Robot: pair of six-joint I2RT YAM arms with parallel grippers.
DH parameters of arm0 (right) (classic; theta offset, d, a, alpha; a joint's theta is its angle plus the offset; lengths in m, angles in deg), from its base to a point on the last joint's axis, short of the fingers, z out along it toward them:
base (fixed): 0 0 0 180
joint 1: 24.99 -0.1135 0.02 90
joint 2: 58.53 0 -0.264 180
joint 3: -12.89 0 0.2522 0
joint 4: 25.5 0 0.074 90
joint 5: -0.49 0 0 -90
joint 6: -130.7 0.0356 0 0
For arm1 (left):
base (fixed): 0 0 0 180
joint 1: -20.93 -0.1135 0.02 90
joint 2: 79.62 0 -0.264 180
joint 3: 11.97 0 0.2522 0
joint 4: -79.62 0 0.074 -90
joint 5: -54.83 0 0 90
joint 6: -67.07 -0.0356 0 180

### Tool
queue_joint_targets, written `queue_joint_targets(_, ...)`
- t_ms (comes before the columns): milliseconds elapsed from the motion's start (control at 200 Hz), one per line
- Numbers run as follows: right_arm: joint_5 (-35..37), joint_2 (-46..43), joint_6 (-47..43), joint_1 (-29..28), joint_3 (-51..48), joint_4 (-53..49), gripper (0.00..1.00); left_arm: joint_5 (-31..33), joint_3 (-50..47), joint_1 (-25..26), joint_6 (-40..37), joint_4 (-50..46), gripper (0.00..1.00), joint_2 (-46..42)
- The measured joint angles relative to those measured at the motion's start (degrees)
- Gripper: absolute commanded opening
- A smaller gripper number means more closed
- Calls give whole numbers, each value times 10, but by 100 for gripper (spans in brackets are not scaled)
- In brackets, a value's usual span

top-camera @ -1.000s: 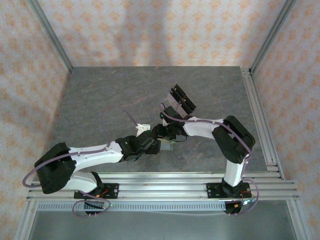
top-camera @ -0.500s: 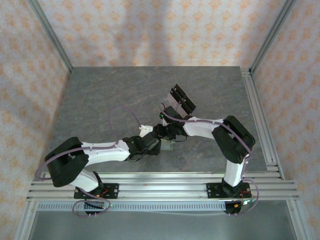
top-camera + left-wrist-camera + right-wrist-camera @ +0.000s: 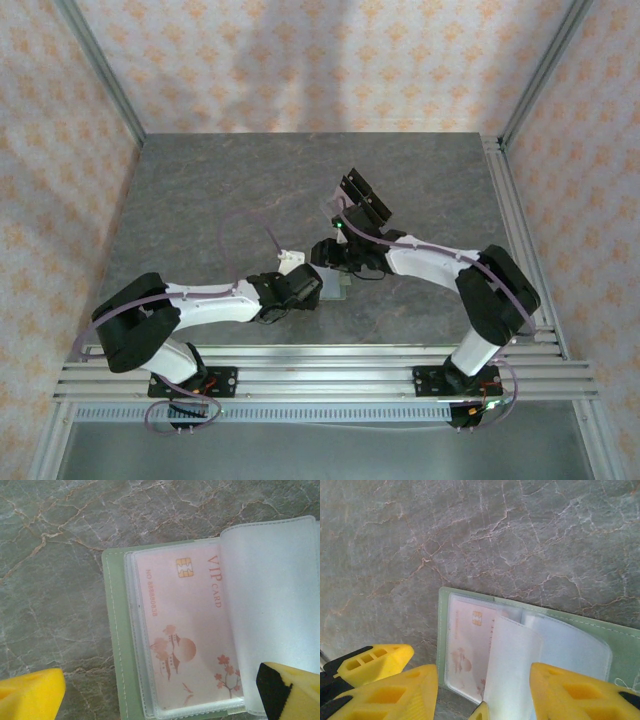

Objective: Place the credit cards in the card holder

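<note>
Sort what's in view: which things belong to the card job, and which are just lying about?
Job: sage-green soft folding card holder, lying open; pale pink rectangular VIP card in its clear sleeve.
Lying about: clear acrylic rack with black parts.

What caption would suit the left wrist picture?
Pink VIP card tucked in a clear sleeve of the open green card holder, between the yellow fingers of the open left gripper.
</note>
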Motion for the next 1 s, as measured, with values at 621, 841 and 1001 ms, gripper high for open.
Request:
queue_joint_targets(621, -17, 57, 10, -4, -7, 11, 52, 8, 0, 0, 1, -11, 100, -10)
queue_joint_targets(841, -27, 70, 14, -28, 34, 11, 52, 33, -7, 0, 11, -45, 100, -114)
queue_joint_targets(1001, -30, 100, 21, -50, 82, 11, 52, 60, -24, 0, 26, -83, 100, -186)
